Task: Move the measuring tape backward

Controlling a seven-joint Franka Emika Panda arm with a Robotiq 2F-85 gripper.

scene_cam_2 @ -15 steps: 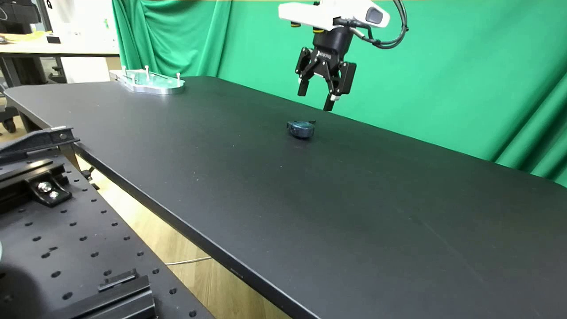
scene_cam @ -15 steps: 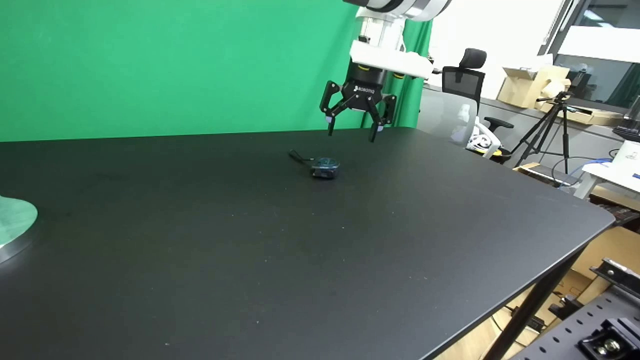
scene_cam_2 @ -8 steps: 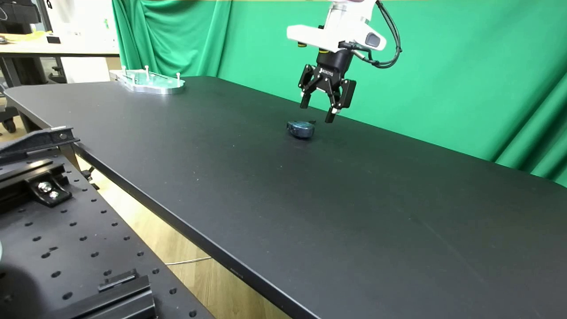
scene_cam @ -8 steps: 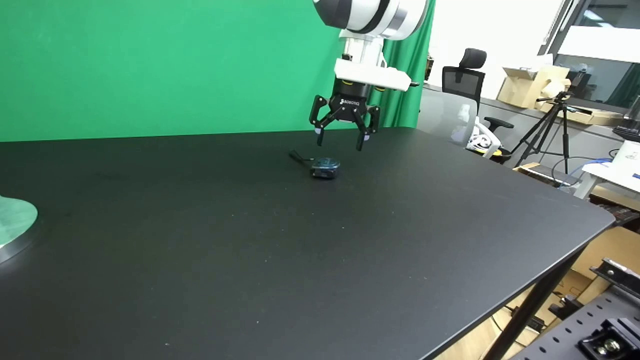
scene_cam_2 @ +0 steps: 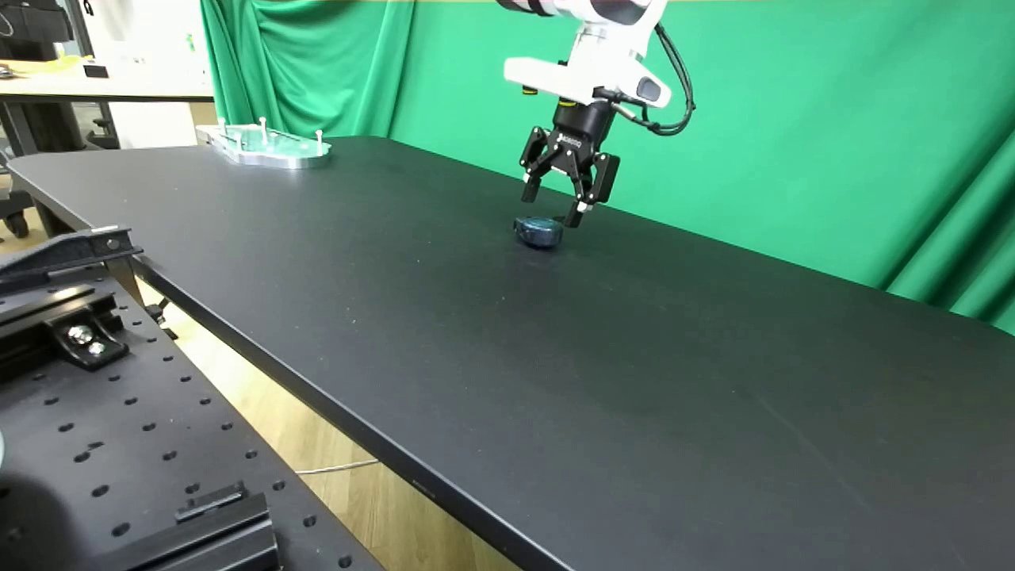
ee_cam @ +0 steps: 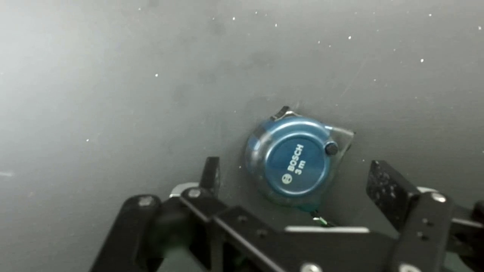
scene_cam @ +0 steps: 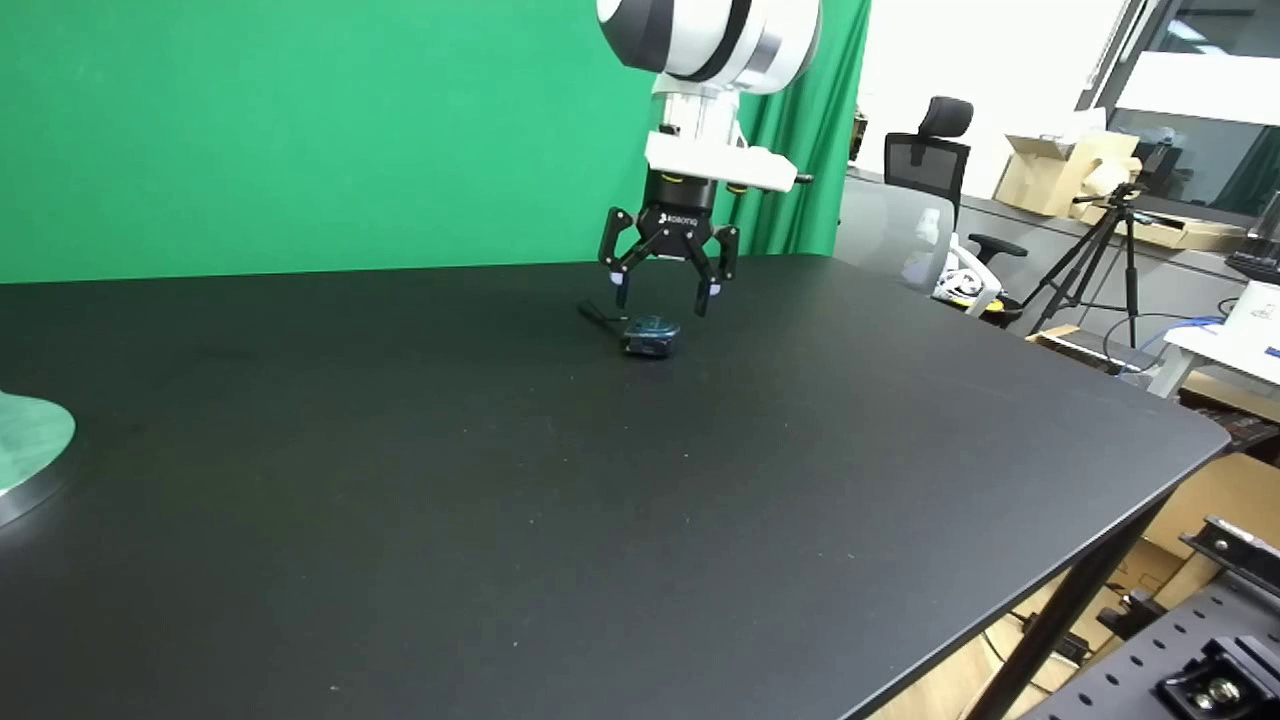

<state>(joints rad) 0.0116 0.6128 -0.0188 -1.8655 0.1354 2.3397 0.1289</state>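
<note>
At the left edge of an exterior view you have a pale green, silver-rimmed plate (scene_cam: pixel 33 440) with a rounded end, cut off by the frame, on the matte black tabletop (scene_cam: pixel 480 520). Behind the tabletop stands a smooth green backdrop (scene_cam: pixel 300 140). Next along you find a thin dark strap (scene_cam: pixel 594 312) running to the measuring tape (scene_cam: pixel 650 337), a small rounded case in blue and clear smoky plastic, lying on the tabletop toward its far edge. Your black two-finger Robotiq gripper (scene_cam: pixel 662 303) hangs from the white-and-grey arm (scene_cam: pixel 710 40), pointing down near the tape, its jaws spread wide. Farther right: a black mesh-backed office chair (scene_cam: pixel 925 168), a black tripod (scene_cam: pixel 1118 210) and, at the lower corner, a grey perforated board (scene_cam: pixel 1195 615).

Wrist view, same order: you see one of the dark, flat-sided fingers (ee_cam: pixel 210 175), then the tape, label side toward the camera and lettered BOSCH, 3 m. In this view a short dark tab (ee_cam: pixel 280 113) sits at its upper rim; a round black stud (ee_cam: pixel 331 148) and a clear pointed corner (ee_cam: pixel 343 136) lie at its right. The opposite finger comes last. The tape is apart from both, tabletop showing on each side of it. How high the fingers stand over the tabletop, you cannot judge.
</note>
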